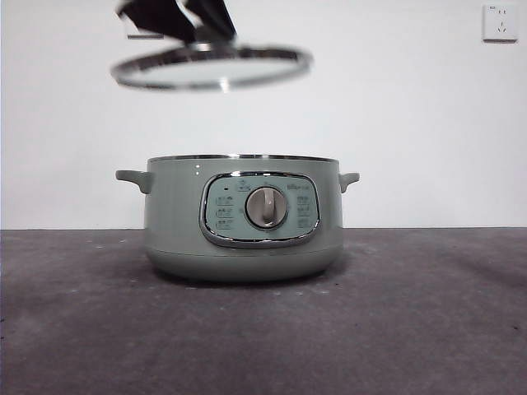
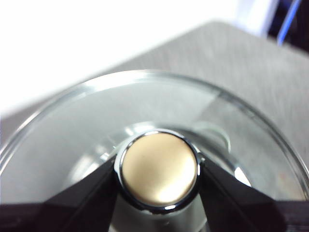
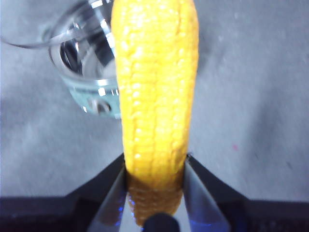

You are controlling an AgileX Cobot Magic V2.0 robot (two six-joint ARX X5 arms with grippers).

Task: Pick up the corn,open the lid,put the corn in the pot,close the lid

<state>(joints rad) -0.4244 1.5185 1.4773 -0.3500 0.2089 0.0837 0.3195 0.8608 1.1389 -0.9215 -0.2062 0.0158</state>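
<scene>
The left gripper (image 2: 159,174) has its jaws clenched on the knob (image 2: 159,166) of the lid (image 1: 212,67), held tilted in the air at eleven o'clock above the open pot (image 1: 243,218). The right gripper (image 3: 155,166) has its jaws clamped on the corn (image 3: 155,96), high over the grey desk (image 1: 428,321). A white wall (image 1: 412,115) behind carries a socket (image 1: 500,22). The left arm enters from the top edge.

Lid knob (image 1: 203,37) hidden behind gripper; corn (image 3: 155,96) tip cut off; pot (image 3: 89,72) partly behind corn, blurred.
</scene>
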